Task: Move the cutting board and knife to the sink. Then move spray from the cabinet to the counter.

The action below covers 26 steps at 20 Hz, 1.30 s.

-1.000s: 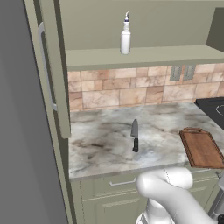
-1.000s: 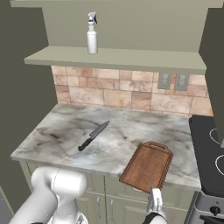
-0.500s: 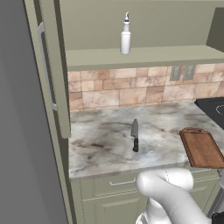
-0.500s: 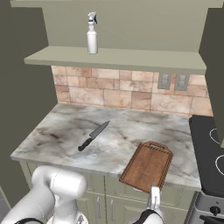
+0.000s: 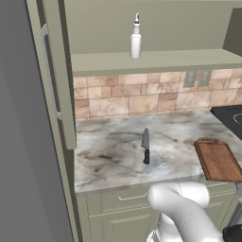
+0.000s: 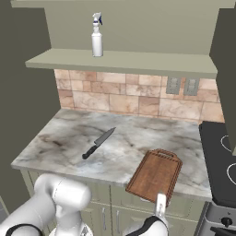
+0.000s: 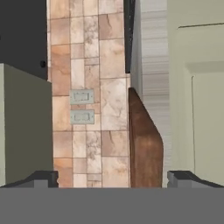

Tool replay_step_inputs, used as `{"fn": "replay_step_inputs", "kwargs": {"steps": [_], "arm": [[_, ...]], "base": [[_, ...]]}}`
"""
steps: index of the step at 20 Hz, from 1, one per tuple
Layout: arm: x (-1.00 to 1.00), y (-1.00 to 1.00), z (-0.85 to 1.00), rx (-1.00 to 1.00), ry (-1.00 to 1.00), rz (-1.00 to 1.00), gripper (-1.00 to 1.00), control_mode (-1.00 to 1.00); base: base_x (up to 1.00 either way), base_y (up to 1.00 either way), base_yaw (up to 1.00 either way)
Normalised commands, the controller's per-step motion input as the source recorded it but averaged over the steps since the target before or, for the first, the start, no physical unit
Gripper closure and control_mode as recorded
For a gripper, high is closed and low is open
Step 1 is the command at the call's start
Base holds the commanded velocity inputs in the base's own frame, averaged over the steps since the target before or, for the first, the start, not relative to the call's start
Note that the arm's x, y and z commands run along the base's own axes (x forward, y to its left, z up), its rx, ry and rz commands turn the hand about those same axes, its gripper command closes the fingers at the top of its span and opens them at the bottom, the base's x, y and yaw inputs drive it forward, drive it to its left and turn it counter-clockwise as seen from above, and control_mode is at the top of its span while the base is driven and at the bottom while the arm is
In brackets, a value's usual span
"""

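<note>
Only my arm has moved over the last second: my gripper [image 7: 112, 179] stays wide open and empty, so the task is not yet begun. The cutting board [image 6: 155, 175] overhangs the counter [image 6: 64, 138] edge, dead ahead between my tips, untouched. The knife [image 6: 98, 143] lies well left of the board.

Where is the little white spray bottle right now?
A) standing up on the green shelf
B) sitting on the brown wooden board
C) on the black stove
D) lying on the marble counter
A: the small white spray bottle with the blue-and-white nozzle stands upright on the sage-green cabinet shelf, above the pale grey marble counter where the black-handled knife lies.
</note>
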Motion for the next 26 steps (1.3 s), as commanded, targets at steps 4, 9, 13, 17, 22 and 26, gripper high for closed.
{"fn": "replay_step_inputs", "kwargs": {"steps": [4, 9, 13, 17, 22, 26], "arm": [[-0.01, 0.0, 0.04, -0.01, 0.0, -0.03, 1.0, -1.0], [-0.02, -0.04, 0.03, 0.0, 0.0, -0.02, 1.0, -1.0], [-0.05, -0.08, 0.06, 0.0, 0.0, -0.01, 1.0, -1.0], [-0.2, -0.09, 0.12, 0.0, 0.0, 0.0, 1.0, -1.0], [-0.36, -0.09, 0.26, 0.0, -0.01, 0.0, 1.0, -1.0], [-0.43, -0.02, 0.37, -0.01, -0.01, 0.0, 1.0, -1.0]], "base": [[0.0, 0.0, 0.0], [0.0, 0.0, 0.0], [0.0, 0.0, 0.0], [0.0, 0.0, 0.0], [0.0, 0.0, 0.0], [0.0, 0.0, 0.0]]}}
